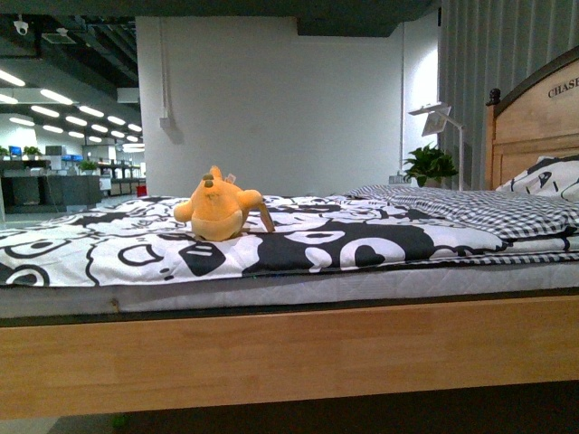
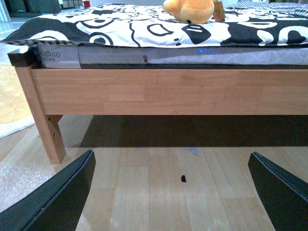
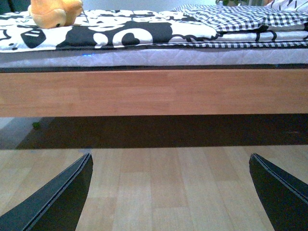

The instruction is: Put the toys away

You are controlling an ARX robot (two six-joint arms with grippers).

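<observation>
A yellow-orange plush toy lies on the bed's black-and-white patterned cover, left of the middle in the front view. It also shows at the far edge of the left wrist view as the plush toy and of the right wrist view as the plush toy. Neither arm appears in the front view. My left gripper hangs open low over the wooden floor, well short of the bed, nothing between its fingers. My right gripper is likewise open over the floor in front of the bed frame.
The wooden bed frame spans the front, with a corner leg in the left wrist view. A checked blanket and pillow lie toward the headboard. A small black speck sits on the floor.
</observation>
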